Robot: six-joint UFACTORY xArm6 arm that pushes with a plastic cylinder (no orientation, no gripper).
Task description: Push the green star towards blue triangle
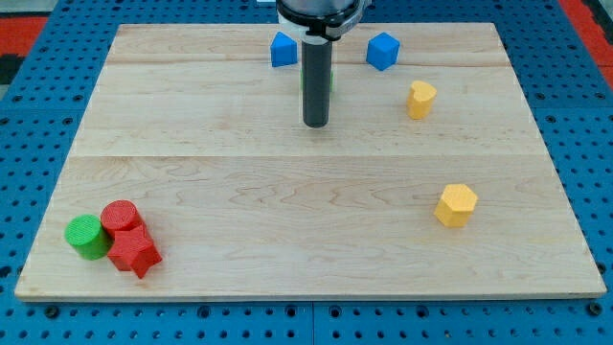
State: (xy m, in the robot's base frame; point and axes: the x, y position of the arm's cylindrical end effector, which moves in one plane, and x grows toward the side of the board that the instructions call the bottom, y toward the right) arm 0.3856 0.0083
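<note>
Jaws do not show on this arm, so their state cannot be told; it ends in a straight dark rod (316, 81) that holds nothing.

The wooden table (239, 192) fills most of the view, lying on a blue pegboard (38, 105). The rod comes down from the view's top centre, and my tip (316, 125) rests on bare wood in the upper middle, touching no block that I can see.

A thin sliver of green (330, 84) shows along the rod's right edge. Its shape is hidden, so I cannot tell whether it is the green star.

Two blue blocks sit near the top edge. The left blue block (283, 50) is just beside the rod on the view's left, its shape unclear. The blue cube (382, 50) stands apart on the right.

At the lower right lies a yellow hexagonal block (457, 204). A smaller yellow block (420, 99) sits right of my tip, below the blue cube.

In the bottom left corner a red star (134, 253), a red cylinder (121, 217) and a green cylinder (86, 237) huddle together, touching, well apart from my tip.
</note>
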